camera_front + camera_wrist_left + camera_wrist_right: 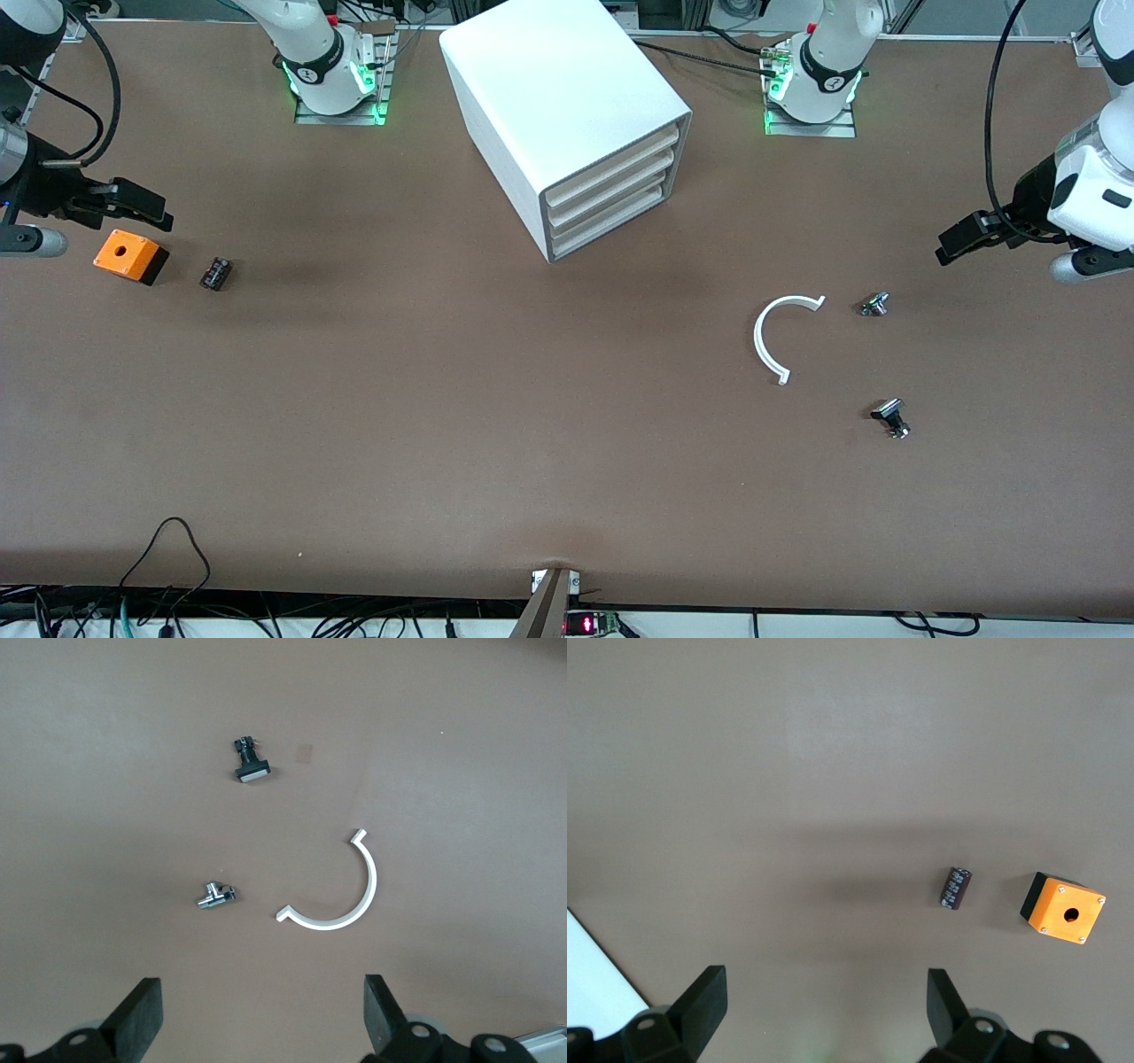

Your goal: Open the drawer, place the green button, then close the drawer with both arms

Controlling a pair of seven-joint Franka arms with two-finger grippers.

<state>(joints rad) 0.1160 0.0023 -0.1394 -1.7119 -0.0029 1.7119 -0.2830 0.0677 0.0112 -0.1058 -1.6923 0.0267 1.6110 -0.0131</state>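
Drawer point(609, 223) shut — button's point(889, 416) green cap unclear; both arms' jaws released.

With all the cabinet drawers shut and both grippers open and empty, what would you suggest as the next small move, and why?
Probably bring the left gripper, which hangs open over the table's left-arm end, toward the lowest drawer of the cabinet. It is closed, and the button cannot go in until it opens. The right gripper waits open above the orange box.
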